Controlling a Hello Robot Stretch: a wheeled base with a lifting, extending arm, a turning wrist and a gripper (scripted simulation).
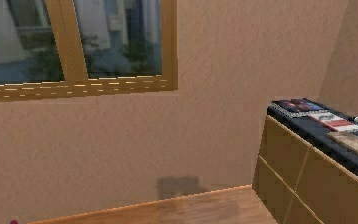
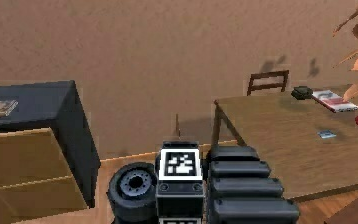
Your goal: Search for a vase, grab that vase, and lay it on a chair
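Wall (image 1: 217, 110): plain tan-brown. Window frame (image 1: 82, 88): golden wood. Glass (image 1: 117, 35): blue-grey, green patches. Floor (image 1: 212, 208): light brown wood grain. Cabinet (image 1: 305, 165): tan wooden fronts, dark blue-black top. Books (image 1: 317, 115) on it: red, white, dark covers. Bench (image 2: 287, 135): mid-brown wood. Chair (image 2: 268, 82): darker reddish brown. Small flat thing (image 2: 328, 133) on bench: blue. Arm (image 2: 232, 190): black; marker (image 2: 179, 163): white with black marks.

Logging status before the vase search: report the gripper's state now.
Gripper: open or closed cannot be told; its far end is hard to make out, so whether it holds anything cannot be told either.
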